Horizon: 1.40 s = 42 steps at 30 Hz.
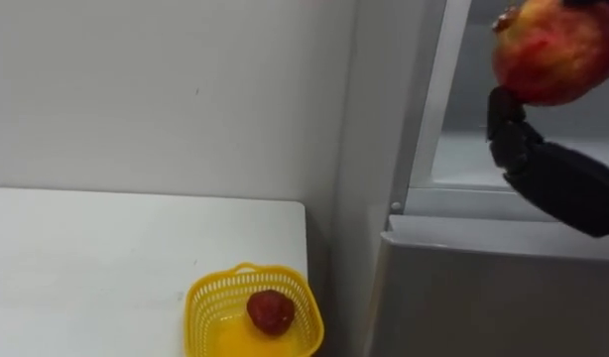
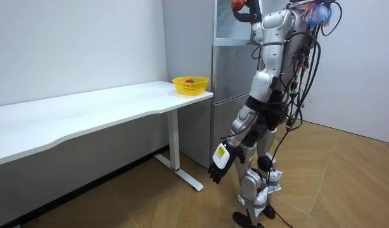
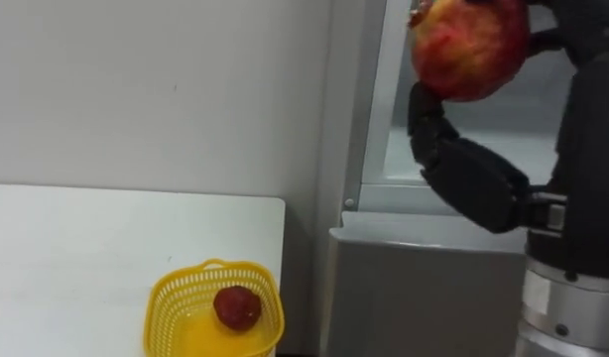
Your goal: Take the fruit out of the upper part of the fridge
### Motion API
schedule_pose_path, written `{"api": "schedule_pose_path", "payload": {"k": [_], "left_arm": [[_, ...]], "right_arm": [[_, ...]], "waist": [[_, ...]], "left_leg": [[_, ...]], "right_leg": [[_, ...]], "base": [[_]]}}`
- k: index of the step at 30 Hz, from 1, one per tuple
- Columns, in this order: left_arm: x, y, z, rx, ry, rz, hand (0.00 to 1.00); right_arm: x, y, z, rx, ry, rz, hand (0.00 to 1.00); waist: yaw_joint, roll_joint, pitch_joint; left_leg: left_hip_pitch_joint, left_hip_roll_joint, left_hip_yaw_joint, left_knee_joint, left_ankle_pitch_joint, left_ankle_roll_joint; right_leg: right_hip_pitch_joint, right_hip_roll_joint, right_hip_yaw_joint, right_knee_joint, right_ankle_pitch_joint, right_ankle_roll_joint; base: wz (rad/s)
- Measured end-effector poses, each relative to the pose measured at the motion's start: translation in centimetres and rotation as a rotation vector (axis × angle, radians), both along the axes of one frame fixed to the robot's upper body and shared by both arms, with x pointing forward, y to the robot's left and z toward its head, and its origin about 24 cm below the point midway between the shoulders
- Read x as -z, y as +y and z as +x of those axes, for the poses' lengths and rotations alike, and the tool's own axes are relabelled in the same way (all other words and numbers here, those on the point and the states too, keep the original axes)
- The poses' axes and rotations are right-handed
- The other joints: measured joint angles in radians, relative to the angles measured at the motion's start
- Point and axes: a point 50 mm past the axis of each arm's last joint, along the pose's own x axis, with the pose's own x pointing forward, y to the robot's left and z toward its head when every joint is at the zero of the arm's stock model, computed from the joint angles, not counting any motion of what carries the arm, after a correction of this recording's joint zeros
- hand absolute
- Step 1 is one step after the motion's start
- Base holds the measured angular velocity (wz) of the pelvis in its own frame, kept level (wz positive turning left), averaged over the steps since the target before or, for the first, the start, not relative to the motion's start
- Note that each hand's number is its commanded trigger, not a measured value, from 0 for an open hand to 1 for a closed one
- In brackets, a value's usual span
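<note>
Room view: the robot is standing right up against the grey fridge [image 2: 229, 95], which is sitting just beside the end of the long white table [image 2: 87, 117]. It is reaching its right arm high to the upper compartment [image 1: 463, 159], which is standing open above the closed lower door. Its left hand [image 2: 220, 166] is hanging down by its thigh, fingers dangling loose as far as I can make out from here. The yellow basket [image 1: 210, 297] is resting on the table corner nearest the fridge. The right hand [image 1: 552, 174] is gripping a red and yellow fruit [image 1: 554, 52], thumb beneath and fingers curling over the top, holding it up in front of the open compartment. A smaller dark red fruit [image 1: 271, 311] is lying in the basket.
</note>
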Motion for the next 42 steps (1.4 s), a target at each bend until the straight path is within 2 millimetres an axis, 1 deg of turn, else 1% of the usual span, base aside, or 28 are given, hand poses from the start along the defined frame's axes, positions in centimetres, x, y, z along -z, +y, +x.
{"api": "schedule_pose_path", "payload": {"k": [2,4,6,7,10,12,16,20,27,29,30,32,34,35,37,39,40,42], "left_arm": [[0.1,-0.1,0.2,0.005,0.005,-0.003,0.00],[0.1,-0.2,0.3,0.017,0.009,-0.007,0.00],[0.1,-0.3,0.5,0.031,0.006,-0.012,0.00],[0.1,-0.4,0.7,0.038,0.003,-0.019,0.00],[0.1,-0.5,1.0,0.045,0.000,-0.030,0.00],[0.1,-0.6,1.2,0.054,-0.002,-0.031,0.00],[0.2,-0.6,1.2,0.064,0.000,-0.034,0.00],[0.1,-0.7,1.3,0.077,-0.007,-0.043,0.00],[0.1,-0.9,2.0,0.101,-0.025,-0.062,0.00],[0.1,-0.8,2.0,0.103,-0.022,-0.063,0.00],[0.1,-0.9,2.0,0.119,-0.016,-0.063,0.00],[0.2,-1.0,1.9,0.120,-0.006,-0.074,0.00],[0.3,-1.3,1.8,0.120,0.008,-0.092,0.00],[0.3,-1.3,1.8,0.120,0.012,-0.095,0.00],[0.3,-1.3,1.5,0.115,0.029,-0.099,0.00],[0.3,-1.2,1.5,0.112,0.034,-0.100,0.00],[0.3,-1.2,1.5,0.111,0.035,-0.099,0.00],[0.3,-1.3,1.6,0.112,0.031,-0.099,0.00]], "right_arm": [[0.3,0.5,0.1,-0.012,0.022,-0.031,1.00],[0.7,1.3,0.2,-0.035,0.049,-0.072,1.00],[0.9,1.8,0.2,-0.050,0.060,-0.109,1.00],[1.1,2.2,0.2,-0.066,0.069,-0.127,1.00],[1.5,3.2,0.3,-0.107,0.097,-0.120,1.00],[1.9,3.8,0.3,-0.142,0.125,-0.136,1.00],[2.5,5.1,0.3,-0.211,0.187,-0.194,1.00],[2.7,5.6,0.3,-0.228,0.204,-0.231,1.00],[3.2,6.7,0.0,-0.261,0.215,-0.324,1.00],[3.3,6.9,0.1,-0.267,0.220,-0.331,1.00],[3.4,7.1,0.2,-0.275,0.227,-0.335,1.00],[3.9,7.4,0.3,-0.286,0.248,-0.343,1.00],[4.8,7.6,0.9,-0.276,0.300,-0.353,1.00],[5.1,7.6,1.0,-0.273,0.317,-0.358,1.00],[6.2,7.8,1.7,-0.264,0.391,-0.371,1.00],[7.0,7.7,2.1,-0.234,0.434,-0.396,1.00],[7.5,7.6,2.4,-0.221,0.459,-0.412,1.00],[8.1,7.4,2.7,-0.199,0.491,-0.426,1.00]], "waist": [[0.002,-0.007,-0.0004],[0.024,-0.013,0.0013],[0.028,-0.020,0.0014],[0.036,-0.023,0.0016],[0.052,-0.024,0.0015],[0.054,-0.022,0.0028],[0.055,-0.019,0.0042],[0.058,-0.016,0.0058],[0.100,-0.019,0.0056],[0.106,-0.023,0.0079],[0.106,-0.026,0.0109],[0.118,-0.029,0.0126],[0.134,-0.032,0.0133],[0.137,-0.032,0.0138],[0.138,-0.034,0.0145],[0.141,-0.032,0.0152],[0.151,-0.030,0.0165],[0.160,-0.026,0.0194]], "left_leg": [[0.001,0.000,0.002,-0.002,0.000,0.000],[0.014,0.002,0.012,-0.011,0.000,-0.001],[0.014,0.002,0.012,-0.012,0.000,-0.001],[0.014,0.002,0.011,-0.011,0.000,-0.001],[0.013,0.002,0.005,-0.010,0.000,0.000],[0.011,0.001,-0.001,-0.012,0.000,0.000],[-0.002,0.001,-0.007,-0.015,0.000,0.000],[-0.004,0.000,-0.008,-0.012,0.000,0.000],[-0.004,0.000,-0.009,-0.014,0.000,0.000],[-0.003,-0.001,-0.014,-0.012,0.000,0.000],[-0.004,-0.001,-0.019,-0.011,0.000,0.000],[-0.005,-0.002,-0.020,-0.010,0.000,0.000],[-0.005,-0.003,-0.022,-0.008,0.000,0.000],[-0.005,-0.003,-0.023,-0.007,0.000,0.000],[-0.011,-0.005,-0.034,0.001,-0.001,0.001],[-0.018,-0.005,-0.038,0.009,-0.001,0.002],[-0.022,-0.005,-0.038,0.011,-0.002,0.002],[-0.024,-0.005,-0.038,0.012,-0.002,0.002]], "right_leg": [[0.000,0.000,0.002,0.000,0.000,0.000],[0.004,0.004,0.017,-0.003,0.000,0.000],[0.005,0.004,0.018,-0.004,0.000,0.000],[0.004,0.005,0.019,-0.005,0.000,0.000],[0.004,0.004,0.011,-0.004,0.001,0.000],[0.002,0.002,0.000,-0.002,0.001,0.000],[-0.007,0.002,-0.003,-0.002,0.001,0.000],[-0.009,0.000,-0.006,0.001,0.001,0.000],[-0.007,-0.001,-0.007,0.001,0.001,0.000],[-0.003,-0.001,-0.013,0.001,0.001,0.001],[-0.002,-0.002,-0.016,0.000,0.001,0.001],[-0.002,-0.002,-0.016,0.000,0.001,0.001],[-0.001,-0.003,-0.016,0.001,0.001,0.001],[-0.001,-0.003,-0.017,0.001,0.001,0.001],[0.002,-0.004,-0.027,0.000,0.001,0.001],[0.001,-0.005,-0.030,-0.001,0.000,0.001],[-0.002,-0.005,-0.029,0.000,0.000,0.001],[-0.004,-0.005,-0.029,0.000,0.001,0.001]], "base": [[-0.05],[-0.17],[-0.04],[0.00],[0.03],[0.10],[0.03],[0.00],[0.00],[0.07],[0.07],[0.02],[0.00],[0.06],[0.14],[0.10],[0.00],[0.00]]}}
